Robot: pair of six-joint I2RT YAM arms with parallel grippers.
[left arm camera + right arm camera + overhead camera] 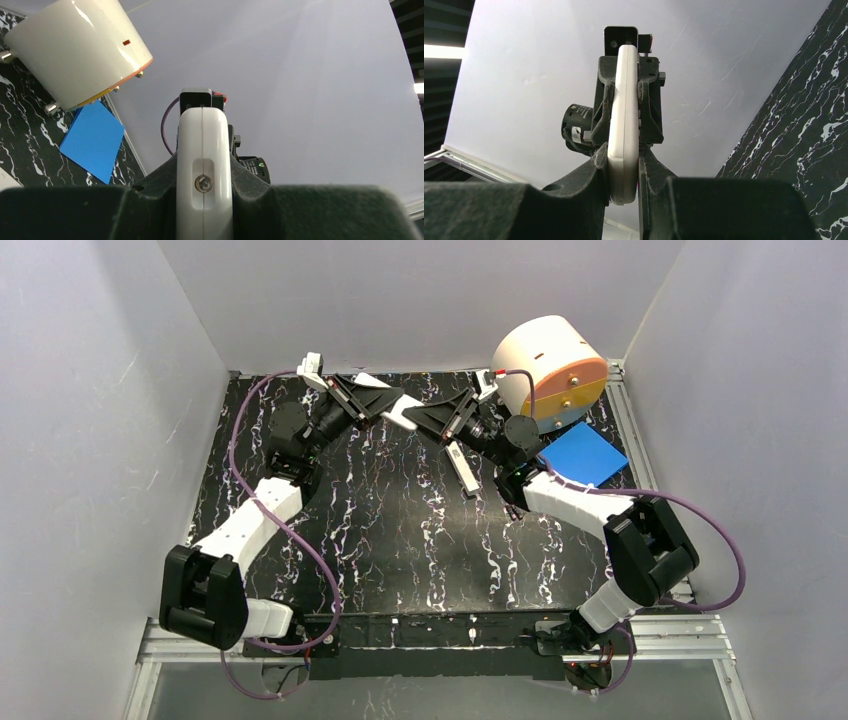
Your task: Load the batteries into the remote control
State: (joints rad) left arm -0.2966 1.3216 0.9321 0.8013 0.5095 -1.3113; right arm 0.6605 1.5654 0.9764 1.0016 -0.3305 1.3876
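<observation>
Top view: both arms meet over the far middle of the black marbled table (pixel 400 540). Left gripper (pixel 388 403) and right gripper (pixel 436 421) point at each other, each clamped on one end of a shorter white remote (pixel 408 413) held up off the surface. A long slim white bar lies flat on the table just near-right of the right gripper, under that arm's wrist. It's angled far-left to near-right, and no finger touches it. A cream drum (pixel 550 370) sits in the far right corner, with a blue pad (pixel 583 453) just near of it.

Left wrist: left gripper (pixel 202 180) is narrow, jaws tight on the shorter white remote (pixel 202 140). I'm looking at its end, with a seam down the middle and a screw in a small recess. The other arm's black wrist shows behind it. Drum (pixel 80 50) and blue pad (pixel 92 140) are on the left. The slim bar's end shows at the lower left edge.

Right wrist: right gripper (pixel 624 170) is closed onto the shorter white remote (pixel 624 115), seen edge-on, with both pads against its faces. Left gripper (pixel 624 80) holds the far end. A strip of table (pixel 804 125) shows on the right. The slim bar is out of frame here.
</observation>
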